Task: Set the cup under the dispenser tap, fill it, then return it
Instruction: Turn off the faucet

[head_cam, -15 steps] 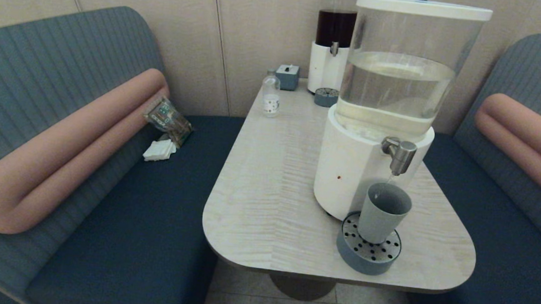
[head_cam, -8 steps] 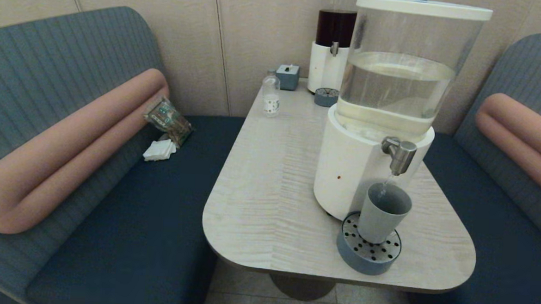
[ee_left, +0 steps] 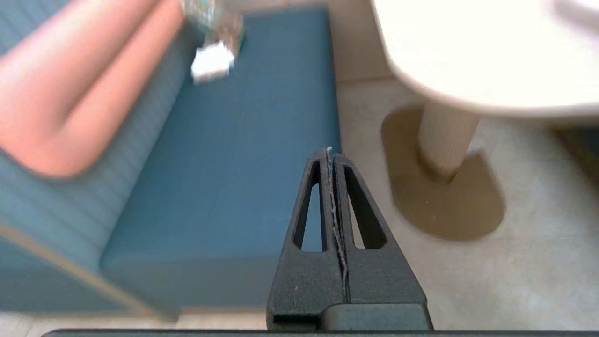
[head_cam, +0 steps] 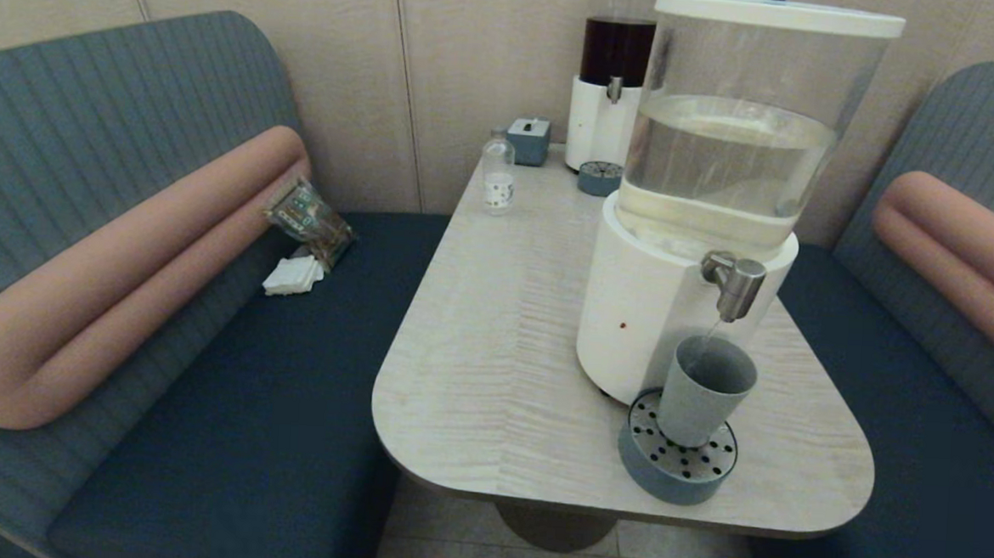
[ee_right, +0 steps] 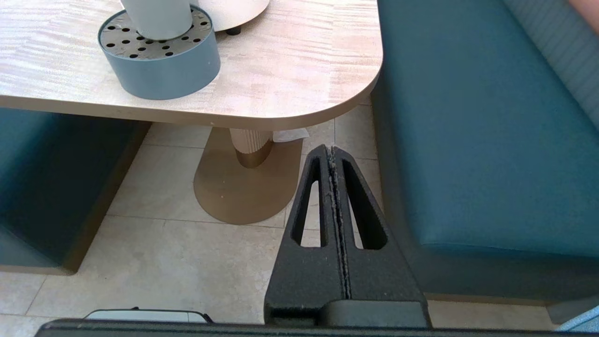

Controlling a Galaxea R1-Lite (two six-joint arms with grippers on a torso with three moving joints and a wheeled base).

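Both claws, left claw (ee_left: 331, 154) and right claw (ee_right: 331, 152), clenched; grey-blue cup (head_cam: 700, 392) upright beneath the dispenser tap (head_cam: 733, 285)

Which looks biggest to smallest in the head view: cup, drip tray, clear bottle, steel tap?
1. drip tray
2. cup
3. and 4. clear bottle and dispenser tap look alike; the bottle stands much farther from the camera, so no ranking.

I note a grey-blue cup (head_cam: 702, 392), a brushed-steel dispenser tap (head_cam: 733, 285), a blue-grey drip tray (head_cam: 676, 471) with black-dotted top, a pale wood-grain desk (head_cam: 501, 356), and matte black pincers (ee_left: 331, 161) (ee_right: 331, 157).
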